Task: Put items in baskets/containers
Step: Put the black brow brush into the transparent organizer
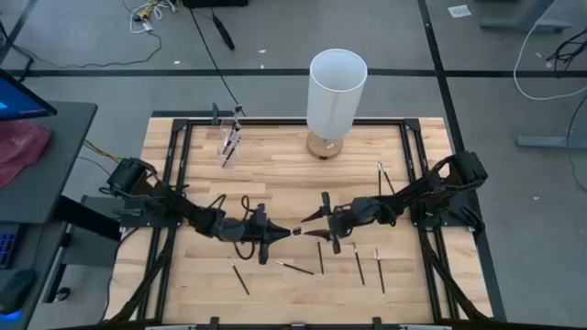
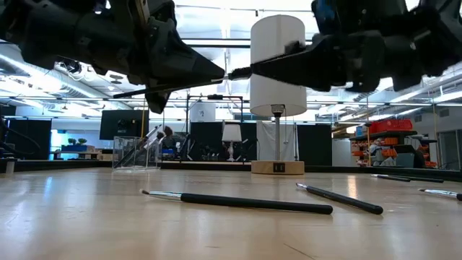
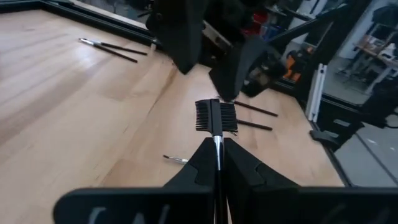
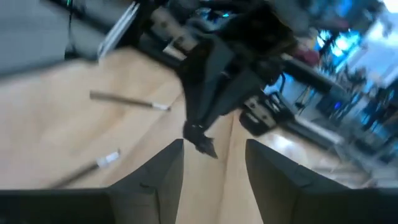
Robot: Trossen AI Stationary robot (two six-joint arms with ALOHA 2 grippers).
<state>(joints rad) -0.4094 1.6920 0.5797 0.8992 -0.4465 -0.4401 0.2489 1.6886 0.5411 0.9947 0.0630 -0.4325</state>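
Left wrist view: left pincer [image 3: 217, 152] clamped on comb brush [image 3: 216, 116], right pincer [image 4: 214, 163] apart nearby. Risk: brush drops to worktop [image 1: 275, 179] w/ misaligned handover.

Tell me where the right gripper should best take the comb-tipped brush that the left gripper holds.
Probably the metal neck just behind the comb head, coming head-on. The left gripper is shut on the handle of the comb brush, so that tip juts out in front, pointing toward the open right gripper facing it.
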